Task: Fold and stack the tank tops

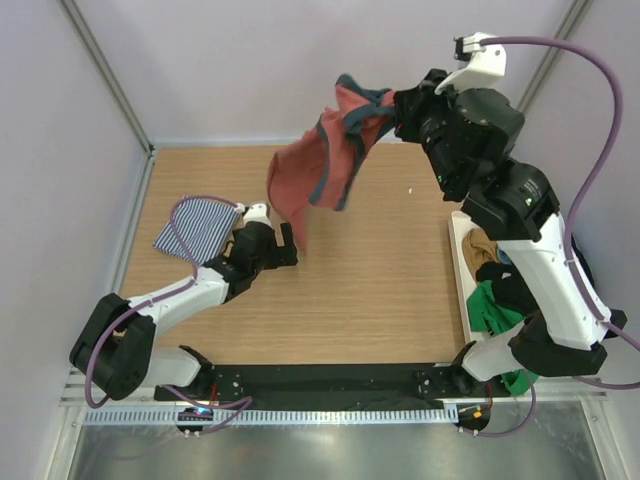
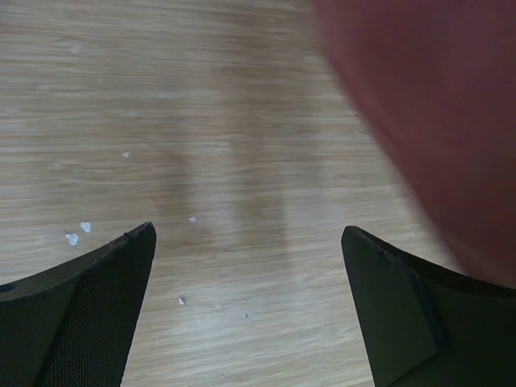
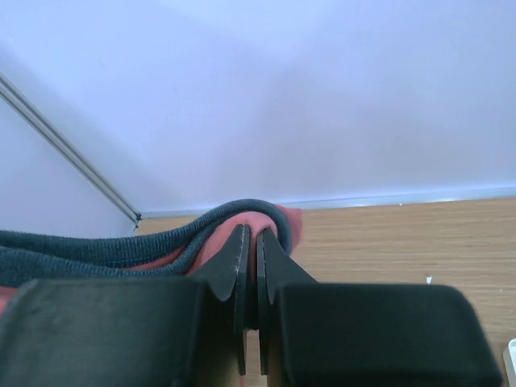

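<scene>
My right gripper [image 1: 392,112] is shut on the rust-red tank top [image 1: 315,165] with dark grey-blue trim and holds it high above the table's far middle, so the cloth hangs down leftward. In the right wrist view the jaws pinch the red cloth [image 3: 266,226] and its trim. My left gripper [image 1: 291,246] is open and empty just under the hanging lower edge; the red cloth [image 2: 435,105] shows blurred at that view's upper right, beyond the fingertips [image 2: 129,266]. The navy-and-white striped tank top [image 1: 195,225] lies folded at the table's left, partly hidden by the left arm's cable.
A white tray [image 1: 462,260] at the table's right edge holds more clothes, green [image 1: 492,305] and tan [image 1: 480,248]. Grey walls enclose the wooden table [image 1: 380,290] at the back and sides. Small white crumbs [image 2: 78,234] lie on the wood.
</scene>
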You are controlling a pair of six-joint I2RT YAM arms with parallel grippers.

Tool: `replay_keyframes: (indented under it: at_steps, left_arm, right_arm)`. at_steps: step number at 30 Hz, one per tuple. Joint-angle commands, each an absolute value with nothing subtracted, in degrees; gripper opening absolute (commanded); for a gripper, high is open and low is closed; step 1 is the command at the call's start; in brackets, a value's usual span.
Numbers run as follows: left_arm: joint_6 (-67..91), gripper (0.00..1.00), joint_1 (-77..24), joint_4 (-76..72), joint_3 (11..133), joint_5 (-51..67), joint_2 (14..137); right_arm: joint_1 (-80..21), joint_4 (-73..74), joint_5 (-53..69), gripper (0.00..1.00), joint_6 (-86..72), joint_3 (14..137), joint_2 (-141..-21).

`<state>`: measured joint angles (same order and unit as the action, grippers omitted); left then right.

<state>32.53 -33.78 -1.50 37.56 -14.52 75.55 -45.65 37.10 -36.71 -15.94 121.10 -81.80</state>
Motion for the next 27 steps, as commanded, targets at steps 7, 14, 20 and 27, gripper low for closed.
replay_keyframes:
  at_steps: [7,14,20,27]
  left_arm:
    - [36.55,1.00,-33.93,2.19,36.65,-32.24,68.91]
    - [37.18,1.00,-33.92,3.78,34.81,-36.91,63.99]
    - [37.00,0.99,-33.93,4.48,35.59,-36.83,64.42]
    - [36.91,1.00,-33.92,6.41,38.05,-36.83,68.64]
  right_arm:
    - [-45.44,38.76,-26.01,0.51,-16.69,104.28,-74.19]
    - [-43.68,32.96,-31.12,0.93,-24.87,75.25,-62.94]
    - [-43.50,37.26,-29.71,0.87,-26.28,68.91,-67.14]
    - [-40.61,31.32,-24.20,0.70,-29.09,58.12,-73.12]
